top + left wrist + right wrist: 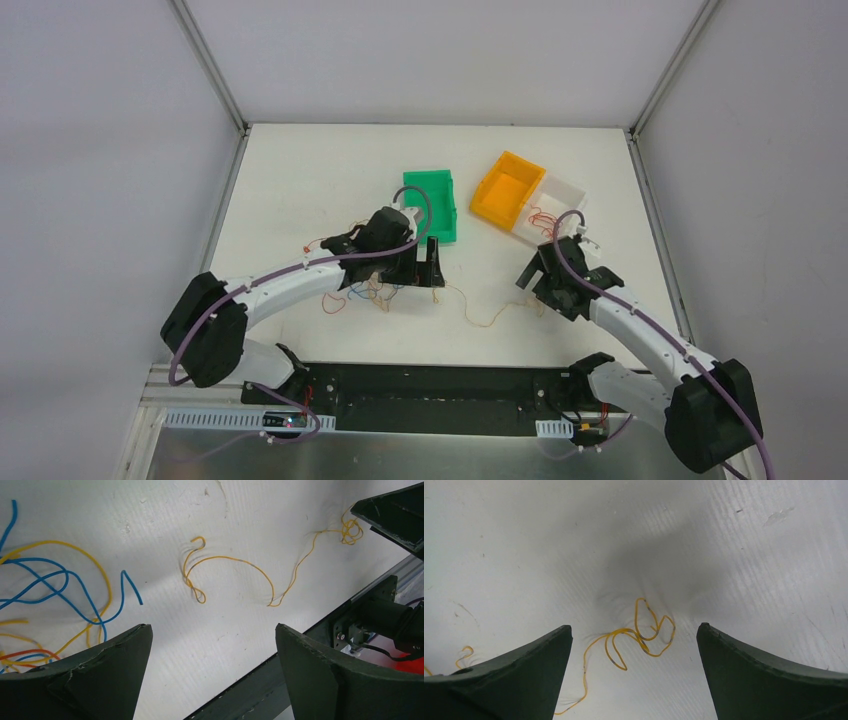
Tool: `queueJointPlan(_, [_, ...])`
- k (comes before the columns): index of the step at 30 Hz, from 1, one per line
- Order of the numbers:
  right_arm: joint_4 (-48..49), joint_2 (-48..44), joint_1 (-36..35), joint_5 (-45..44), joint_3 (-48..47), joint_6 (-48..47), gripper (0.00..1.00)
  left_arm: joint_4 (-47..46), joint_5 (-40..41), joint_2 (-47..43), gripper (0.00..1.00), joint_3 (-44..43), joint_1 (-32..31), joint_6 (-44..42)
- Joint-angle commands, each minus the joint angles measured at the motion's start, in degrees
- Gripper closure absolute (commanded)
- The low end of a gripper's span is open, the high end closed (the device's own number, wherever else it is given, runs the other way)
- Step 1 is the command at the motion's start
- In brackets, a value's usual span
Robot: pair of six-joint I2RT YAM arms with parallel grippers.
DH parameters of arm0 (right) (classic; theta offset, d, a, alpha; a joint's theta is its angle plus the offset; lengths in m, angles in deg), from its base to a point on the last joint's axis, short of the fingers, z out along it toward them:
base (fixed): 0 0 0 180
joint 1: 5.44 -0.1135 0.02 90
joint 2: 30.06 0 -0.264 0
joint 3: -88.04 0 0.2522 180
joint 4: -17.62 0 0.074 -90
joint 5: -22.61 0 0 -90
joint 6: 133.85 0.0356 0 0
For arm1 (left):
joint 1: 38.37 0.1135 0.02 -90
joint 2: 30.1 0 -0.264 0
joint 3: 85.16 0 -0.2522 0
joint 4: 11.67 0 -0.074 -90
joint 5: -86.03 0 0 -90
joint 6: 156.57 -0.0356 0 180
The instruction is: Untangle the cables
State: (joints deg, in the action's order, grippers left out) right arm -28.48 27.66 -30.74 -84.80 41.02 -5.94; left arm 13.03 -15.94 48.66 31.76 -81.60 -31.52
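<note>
Top external view: the cables (368,290), a tangle of orange, red and blue strands, lie on the white table (300,170) beneath the left gripper (212,630), its jaws wide apart and empty. One orange strand (230,558) trails rightward under the right gripper (634,627), likewise spread, near the whitish bin (437,208).

My fingers (100,680) are matte black, my arms (290,285) white with black joints and purple cords (300,266). The table (300,180) is plain white with faint grey scuffs. I see an orange-yellow wire (230,562), blue wires (50,580), a red wire (30,654), a green bin (432,205), an orange bin (505,190) and a whitish bin (570,190).
</note>
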Motion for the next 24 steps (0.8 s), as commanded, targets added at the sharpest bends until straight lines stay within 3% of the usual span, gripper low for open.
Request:
queueJointPlan(1, [3.8, 1.7, -0.2, 4.0, 1.0, 0.9, 0.01, -6.1, -1.3, 1.5, 0.03, -1.5, -1.0, 2.8])
queueJointPlan(10, [8.4, 6.7, -4.1, 8.7, 0.0, -1.7, 0.01, -8.9, -1.3, 6.9, 0.04, -2.4, -1.7, 5.5])
queueJointPlan(15, [6.8, 7.7, -6.0, 7.1, -0.8, -1.5, 0.02, -8.9, -2.2, 10.1, 0.10, -4.6, -2.5, 5.7])
queueJointPlan(16, [6.4, 7.4, -6.3, 6.5, -0.9, -1.5, 0.08, -8.9, -2.3, 10.6, 0.11, -5.0, -2.8, 5.9])
queueJointPlan(19, [6.5, 6.5, -7.1, 6.0, -0.7, -1.7, 0.38, -8.9, -2.1, 13.0, 0.14, -5.8, -4.0, 6.4])
queueJointPlan(23, [6.3, 7.1, -7.4, 5.4, -1.1, -1.6, 0.55, -8.9, -1.8, 16.0, 0.18, -6.7, -5.1, 8.6])
queueJointPlan(24, [6.2, 7.3, -7.5, 5.4, -1.3, -1.7, 0.64, -8.8, -1.8, 16.7, 0.22, -7.1, -5.3, 8.9])
